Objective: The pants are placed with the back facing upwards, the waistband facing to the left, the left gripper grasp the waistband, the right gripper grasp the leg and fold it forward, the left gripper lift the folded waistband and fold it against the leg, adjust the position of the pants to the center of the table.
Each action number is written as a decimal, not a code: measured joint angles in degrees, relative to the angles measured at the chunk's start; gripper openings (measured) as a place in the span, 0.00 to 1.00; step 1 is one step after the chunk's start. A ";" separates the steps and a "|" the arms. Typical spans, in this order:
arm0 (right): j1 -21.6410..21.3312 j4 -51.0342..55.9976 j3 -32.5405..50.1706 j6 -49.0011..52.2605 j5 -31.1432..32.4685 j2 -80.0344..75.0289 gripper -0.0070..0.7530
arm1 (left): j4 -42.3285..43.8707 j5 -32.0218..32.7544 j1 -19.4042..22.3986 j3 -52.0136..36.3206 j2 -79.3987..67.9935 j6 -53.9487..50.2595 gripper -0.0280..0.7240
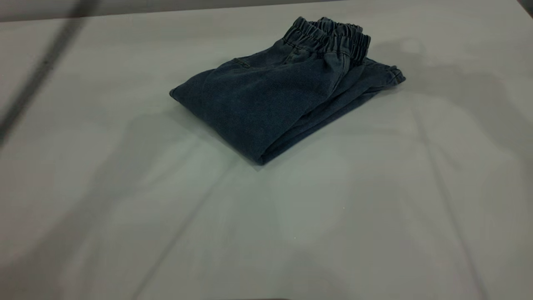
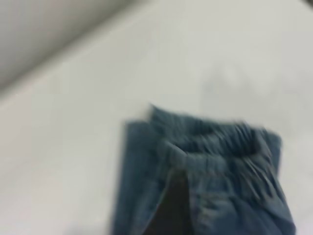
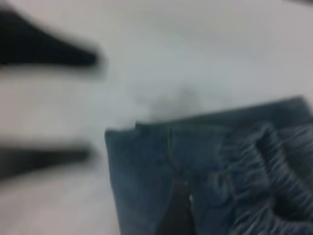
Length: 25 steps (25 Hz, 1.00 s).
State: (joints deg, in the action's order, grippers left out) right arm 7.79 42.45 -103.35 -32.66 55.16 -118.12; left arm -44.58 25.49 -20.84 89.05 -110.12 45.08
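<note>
The pants lie folded into a compact bundle on the white table, a little behind its middle and slightly right. The ruffled waistband lies on top at the far end, over the leg hems that stick out to the right. Which layer is the leg I cannot tell. Neither gripper shows in the exterior view. The left wrist view looks down on the pants and waistband, with one dark finger over the cloth. The right wrist view shows the waistband and one dark finger.
A blurred dark streak crosses the far left of the exterior view. Two blurred black prongs hang beyond the pants in the right wrist view. Bare white tabletop surrounds the bundle on all sides.
</note>
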 joint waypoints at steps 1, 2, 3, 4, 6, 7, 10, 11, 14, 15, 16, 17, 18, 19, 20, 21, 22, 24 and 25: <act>1.28 -1.69 0.00 1.04 -0.06 -0.80 0.75 | 0.30 0.17 1.01 0.00 1.57 -0.55 0.88; 3.12 -4.16 0.00 2.23 -0.57 -1.84 0.75 | 0.42 0.44 1.65 0.00 3.22 -1.01 0.87; 5.34 -6.77 0.00 3.92 -1.41 -2.90 0.74 | 0.56 0.79 2.16 0.00 4.69 -1.39 0.86; 7.34 -10.53 0.00 6.03 -2.51 -3.96 0.73 | 0.67 1.24 2.38 0.00 5.93 -1.57 0.84; 12.37 -19.35 0.00 11.10 -4.26 -5.90 0.72 | 0.80 2.34 2.44 0.00 7.59 -1.71 0.83; 14.87 -24.99 0.00 14.25 -5.05 -6.98 0.72 | 0.80 2.67 2.44 0.00 8.14 -1.77 0.82; 20.65 -39.96 0.00 23.24 -7.53 -10.35 0.72 | 0.80 4.23 2.38 0.00 8.65 -2.87 0.82; 21.92 -43.72 0.00 26.00 -8.64 -11.65 0.72 | 0.80 4.81 2.38 0.00 8.65 -3.61 0.82; 22.96 -48.97 0.00 31.16 -11.70 -15.51 0.72 | 0.92 6.83 2.38 0.00 8.65 -4.83 0.82; 22.96 -49.63 0.00 32.05 -12.40 -16.64 0.72 | 0.92 7.35 2.38 0.00 8.65 -4.98 0.82; 22.89 -50.08 0.00 32.66 -12.69 -17.92 0.72 | 0.92 7.91 2.38 0.00 8.65 -5.11 0.82; 22.84 -50.30 0.00 32.98 -12.74 -19.07 0.72 | 0.92 8.34 2.38 0.00 8.65 -5.16 0.82; 22.77 -50.40 0.00 33.50 -12.33 -20.01 0.72 | 0.96 8.58 2.38 0.00 8.65 -5.22 0.82; 22.77 -50.40 0.00 34.26 -11.69 -20.61 0.72 | 0.96 8.85 2.38 0.00 8.65 -5.22 0.82; 22.77 -50.25 0.00 35.11 -10.54 -21.10 0.72 | 0.96 9.26 2.38 0.00 8.65 -5.28 0.82; 22.77 -49.69 0.00 36.05 -9.35 -21.16 0.72 | 0.96 9.61 2.38 0.00 8.65 -5.39 0.82; 22.77 -48.49 -0.06 36.85 -7.76 -21.16 0.72 | 0.96 9.98 2.38 0.00 8.65 -5.50 0.82; 22.58 -44.54 -0.37 38.22 -4.24 -21.16 0.71 | 0.96 10.47 2.38 0.00 8.65 -5.50 0.82; 22.51 -41.56 -0.39 39.08 -2.51 -21.16 0.71 | 0.96 10.80 2.38 0.00 8.65 -5.50 0.82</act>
State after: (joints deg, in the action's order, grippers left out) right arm 30.30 0.89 -103.74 6.41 52.65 -139.28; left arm -43.62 36.29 -18.46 89.05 -101.47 39.59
